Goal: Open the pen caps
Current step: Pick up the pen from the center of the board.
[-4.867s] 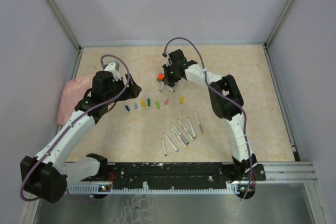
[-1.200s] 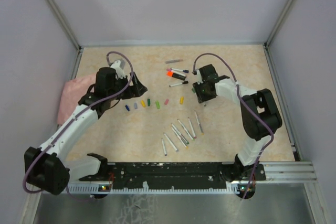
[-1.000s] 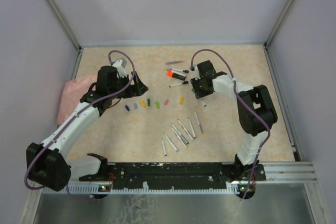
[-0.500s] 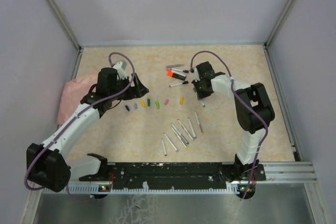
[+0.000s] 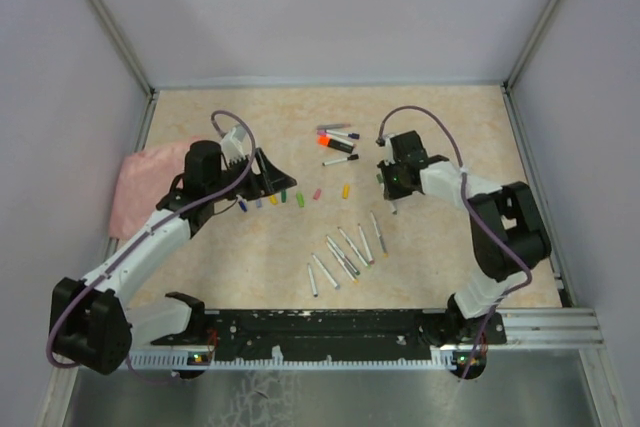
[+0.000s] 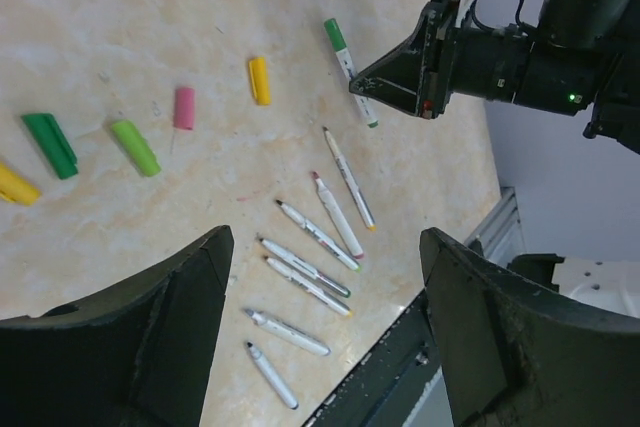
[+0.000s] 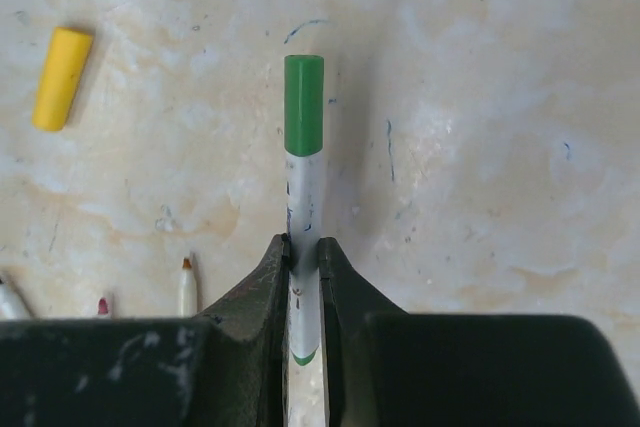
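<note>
Beige marbled bench (image 5: 450, 127) carries a pink cloth (image 5: 135, 187) at its left edge, then the left fingers (image 6: 180, 327) held apart above the row of pen caps (image 5: 300, 198) near the middle, uncapped pens (image 5: 345, 252) toward the near edge, and the right fingers (image 7: 262, 292) clamped on a green-capped pen (image 7: 304, 147).

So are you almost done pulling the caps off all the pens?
Probably over halfway. Done: several bare white pen barrels lie together, their coloured plastic caps in a loose row. In hand: the right gripper pinches a white pen with a green cap. Remaining: a few capped pens farther back.
</note>
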Action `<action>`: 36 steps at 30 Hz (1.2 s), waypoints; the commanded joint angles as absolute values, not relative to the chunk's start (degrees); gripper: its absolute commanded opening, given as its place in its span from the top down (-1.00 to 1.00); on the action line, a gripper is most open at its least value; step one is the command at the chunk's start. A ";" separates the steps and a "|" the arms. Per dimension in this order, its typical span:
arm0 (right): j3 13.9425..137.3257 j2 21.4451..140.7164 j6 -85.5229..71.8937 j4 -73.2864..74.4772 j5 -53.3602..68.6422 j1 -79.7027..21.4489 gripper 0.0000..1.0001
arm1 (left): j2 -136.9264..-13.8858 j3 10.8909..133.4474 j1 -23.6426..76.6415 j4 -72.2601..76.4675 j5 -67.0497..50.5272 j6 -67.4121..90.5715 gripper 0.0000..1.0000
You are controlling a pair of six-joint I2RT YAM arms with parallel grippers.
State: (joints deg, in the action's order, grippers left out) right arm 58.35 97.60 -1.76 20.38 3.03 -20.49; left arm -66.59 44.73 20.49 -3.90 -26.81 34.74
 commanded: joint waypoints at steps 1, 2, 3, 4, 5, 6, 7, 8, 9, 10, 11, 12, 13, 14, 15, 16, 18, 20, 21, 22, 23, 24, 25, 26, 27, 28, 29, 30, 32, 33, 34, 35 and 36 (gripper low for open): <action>54.35 86.00 -4.49 11.76 6.00 -18.61 1.00 | -62.49 40.60 20.67 6.52 -32.13 41.71 -0.62; 53.16 84.37 -4.98 10.80 6.51 -18.34 1.00 | -62.03 39.85 20.78 7.75 -32.38 42.72 -0.63; 52.04 82.45 -5.41 9.88 6.83 -18.14 1.00 | -61.63 39.40 20.89 8.72 -32.51 43.64 -0.63; 50.75 80.96 -5.97 8.77 7.12 -17.96 1.00 | -61.27 39.00 21.02 9.58 -32.60 44.54 -0.63; 49.53 79.54 -6.44 7.98 7.60 -17.75 1.00 | -61.00 38.67 21.36 10.15 -32.56 45.23 -0.63; 48.06 78.33 -6.92 7.13 8.30 -17.49 1.00 | -60.49 38.53 21.67 10.72 -32.35 45.79 -0.63; 47.02 77.09 -7.31 6.36 9.45 -17.18 1.00 | -59.87 38.24 22.07 11.17 -31.93 46.12 -0.64; 45.91 75.97 -7.79 5.44 10.47 -17.00 1.00 | -59.17 37.93 22.57 11.50 -31.34 46.34 -0.64; 44.95 74.80 -8.38 4.49 11.32 -16.80 1.00 | -58.44 37.49 23.15 12.14 -30.70 46.45 -0.64; 43.91 73.85 -8.87 3.62 12.79 -16.66 1.00 | -57.68 37.07 23.69 12.66 -30.15 46.66 -0.64; 43.03 72.96 -9.50 2.75 14.01 -16.62 1.00 | -56.93 36.68 24.18 13.12 -29.66 46.81 -0.64; 42.31 72.25 -10.25 2.02 14.88 -16.57 1.00 | -56.20 36.20 24.70 13.67 -29.26 46.92 -0.65; 41.67 71.64 -10.99 1.44 16.28 -16.49 1.00 | -55.56 35.72 25.10 14.08 -28.97 47.05 -0.65; 41.13 71.21 -11.66 0.84 17.35 -16.38 1.00 | -54.88 35.15 25.39 14.80 -28.73 47.37 -0.65; 40.73 70.85 -12.29 0.49 18.32 -16.29 1.00 | -54.25 34.42 25.74 15.48 -28.57 47.68 -0.65; 40.25 70.50 -13.02 0.00 19.45 -16.21 1.00 | -53.59 33.73 26.08 16.26 -28.31 48.03 -0.66; 39.41 69.84 -14.77 -1.51 21.58 -15.90 1.00 | -52.32 31.98 26.38 18.10 -27.93 49.02 -0.66; 38.68 69.54 -16.69 -3.16 23.73 -15.30 1.00 | -50.99 30.47 26.41 19.34 -27.68 49.61 -0.66; 38.34 69.45 -17.62 -4.22 24.86 -14.95 1.00 | -50.42 30.01 26.38 19.41 -27.38 49.54 -0.67; 38.07 69.50 -18.61 -5.36 25.83 -14.61 1.00 | -49.78 29.45 26.45 19.42 -27.11 49.34 -0.67; 37.72 69.63 -19.54 -6.35 26.85 -14.33 1.00 | -49.20 28.99 26.43 19.42 -26.81 48.94 -0.68; 37.56 69.73 -20.41 -7.33 27.54 -14.13 1.00 | -48.72 28.52 26.39 19.47 -26.40 48.34 -0.69; 37.46 69.82 -21.00 -7.98 28.07 -13.99 1.00 | -48.37 27.78 26.44 19.55 -25.69 47.90 -0.69; 37.44 69.87 -21.47 -8.41 28.31 -13.91 1.00 | -48.05 27.16 26.42 19.98 -24.96 47.46 -0.70; 37.61 69.89 -21.66 -8.47 28.44 -13.89 1.00 | -47.98 26.66 26.41 20.83 -24.50 46.47 -0.73; 37.74 69.81 -21.58 -8.21 28.35 -13.89 1.00 | -48.14 26.62 26.31 21.07 -23.93 45.18 -0.77; 37.97 69.61 -21.31 -7.65 28.08 -13.82 1.00 | -48.67 26.78 26.32 21.11 -23.43 43.90 -0.81; 38.13 69.16 -21.21 -7.12 27.86 -13.76 1.00 | -49.55 27.18 26.28 21.11 -23.35 42.28 -0.83; 38.33 68.34 -21.36 -5.95 27.59 -13.46 1.00 | -51.94 28.77 26.11 21.19 -24.28 39.30 -0.87; 38.93 68.11 -21.80 -4.85 27.74 -13.06 1.00 | -53.57 29.81 26.02 21.12 -24.94 38.26 -0.88; 39.44 67.97 -22.55 -3.92 28.45 -12.75 1.00 | -55.12 31.12 25.88 20.87 -25.80 37.47 -0.88; 39.87 67.68 -22.89 -3.35 29.07 -12.65 1.00 | -56.86 32.75 25.68 20.20 -26.97 36.72 -0.89; 40.12 67.52 -22.98 -2.89 29.45 -12.64 1.00 | -58.53 34.54 25.55 19.23 -28.30 35.74 -0.89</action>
